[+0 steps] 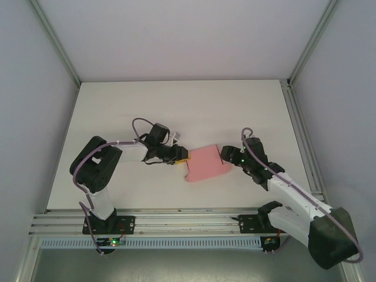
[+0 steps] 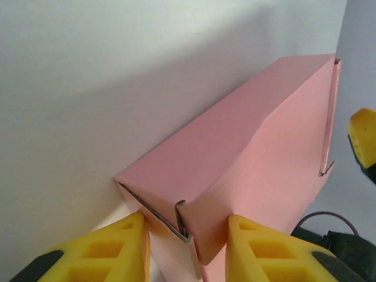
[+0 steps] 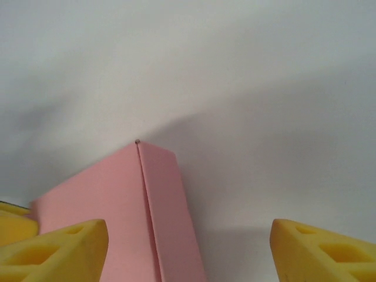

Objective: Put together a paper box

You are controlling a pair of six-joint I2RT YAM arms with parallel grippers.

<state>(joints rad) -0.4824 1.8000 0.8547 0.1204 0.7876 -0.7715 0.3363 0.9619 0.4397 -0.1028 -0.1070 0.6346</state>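
The pink paper box [image 1: 207, 164] lies on the white table between my two grippers, folded into a low box shape with a flap sticking out at its near left. In the left wrist view the box [image 2: 247, 153] runs away from the camera. Its near end, with layered folded flaps, sits between the yellow fingers [image 2: 132, 249], and both of them touch it. My left gripper [image 1: 181, 157] is partly open around that end. My right gripper [image 1: 226, 154] is at the box's right end, wide open. The box [image 3: 135, 217] stands beside its left finger [image 3: 59, 249].
The white table [image 1: 176, 106] has free room behind and beside the box. Grey walls and metal frame rails [image 1: 56, 44] close in the sides. The right gripper's yellow finger [image 2: 364, 141] shows past the box's far end.
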